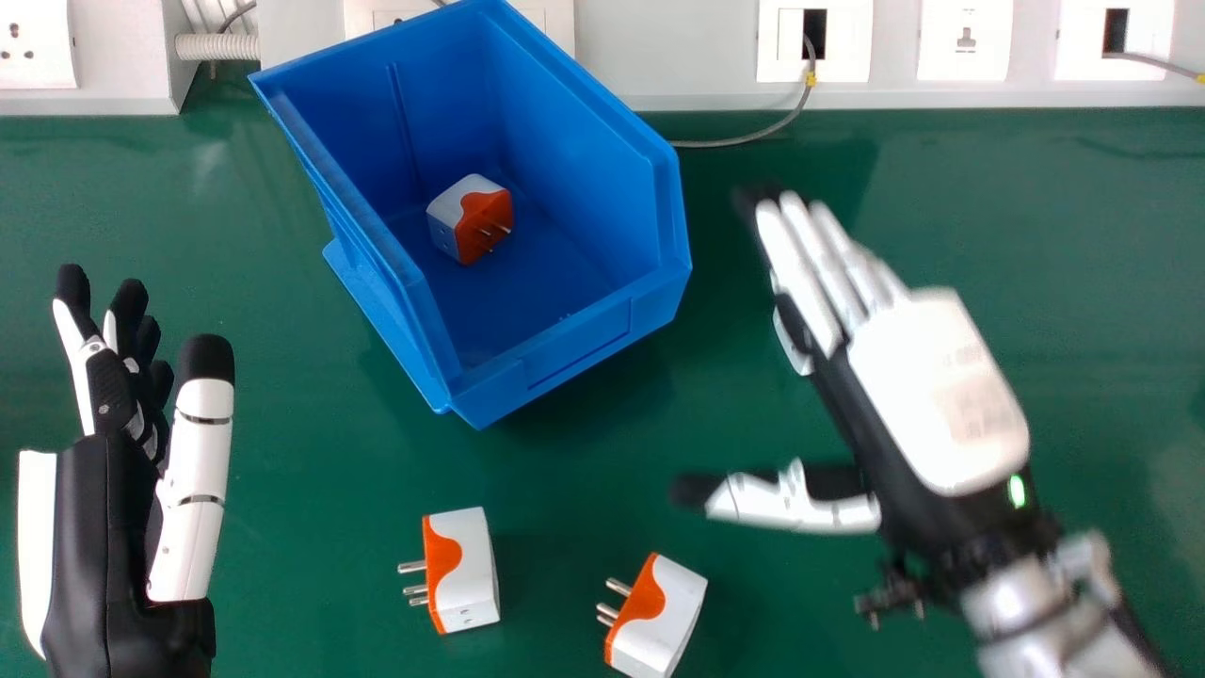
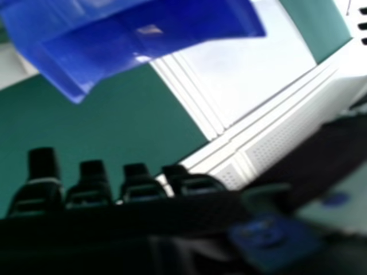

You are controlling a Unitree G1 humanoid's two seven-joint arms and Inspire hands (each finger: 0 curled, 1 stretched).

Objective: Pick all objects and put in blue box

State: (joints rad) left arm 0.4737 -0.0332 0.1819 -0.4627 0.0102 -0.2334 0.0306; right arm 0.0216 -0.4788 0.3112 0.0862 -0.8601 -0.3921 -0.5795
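The blue box (image 1: 565, 348) stands at the back centre in the head view, with one orange-and-white plug adapter (image 1: 471, 218) lying inside it. Three more adapters rest on the green table: one (image 1: 466, 570) in front of the box, another (image 1: 656, 617) nearer the front edge, to its right, and one mostly hidden under my right hand. To the right of the box is my right hand (image 1: 937, 391), fingers straight, thumb held out to the side, holding nothing. My left hand (image 1: 108, 527) is at the far left, open and empty, apart from everything. The right hand view has the blue box (image 2: 155, 34) beyond my right hand's fingertips (image 2: 89, 183).
A pale trunking (image 1: 697, 56) with sockets runs along the table's back edge, behind the box. A thin grey cable (image 1: 744, 138) leaves it and passes behind the box's right side. Green table surface (image 1: 311, 471) lies between my left hand and the adapters.
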